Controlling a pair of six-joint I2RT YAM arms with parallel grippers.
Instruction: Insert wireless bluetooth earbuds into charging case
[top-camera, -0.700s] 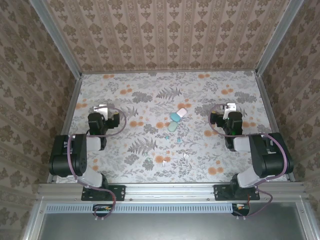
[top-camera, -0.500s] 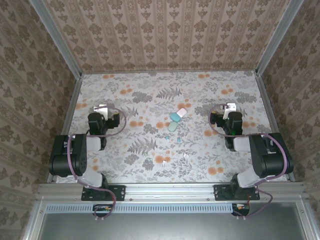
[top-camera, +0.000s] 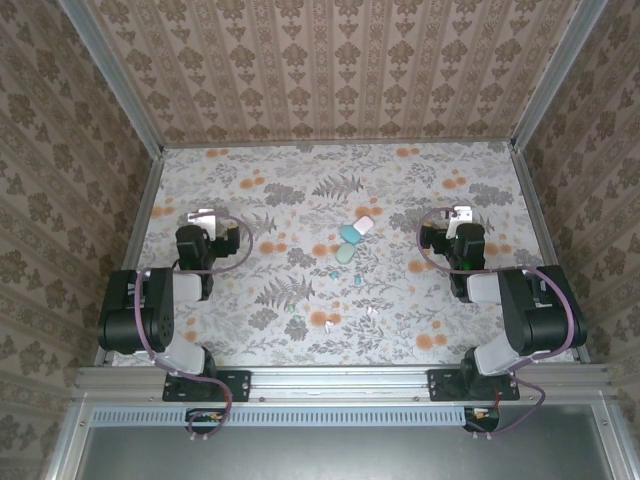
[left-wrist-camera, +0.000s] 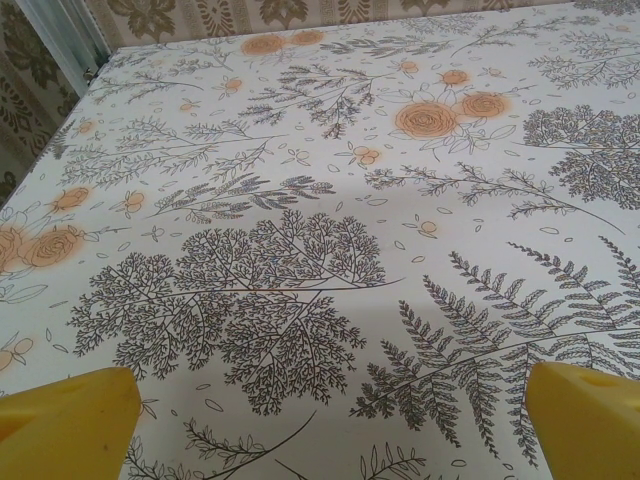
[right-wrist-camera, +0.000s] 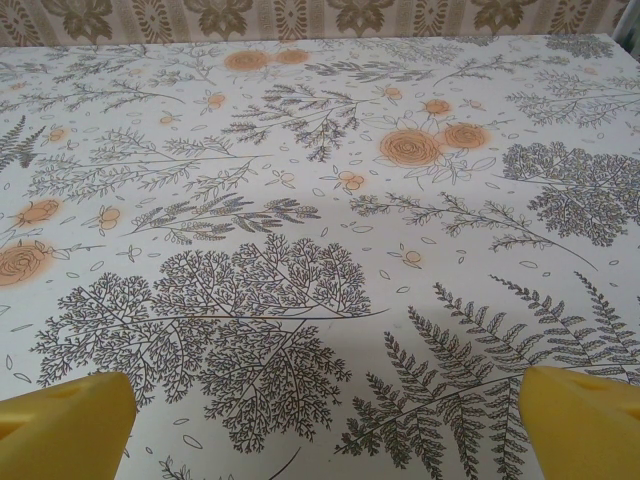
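Note:
Three pebble-shaped charging cases lie clustered at mid-table in the top view: a white one (top-camera: 366, 226), a light blue one (top-camera: 350, 235) and a green one (top-camera: 345, 253). Tiny earbuds are scattered nearer the arms: teal pieces (top-camera: 335, 273) and white pieces (top-camera: 328, 323). My left gripper (top-camera: 203, 217) rests far left of them and my right gripper (top-camera: 460, 213) far right. In the left wrist view my left gripper (left-wrist-camera: 330, 430) is open, with nothing but cloth between its yellow fingertips (left-wrist-camera: 70, 420). My right gripper (right-wrist-camera: 325, 425) is likewise open over bare cloth.
A floral tablecloth (top-camera: 300, 190) covers the table. Patterned walls with metal posts close in the back and both sides. An aluminium rail (top-camera: 340, 380) at the near edge carries both arm bases.

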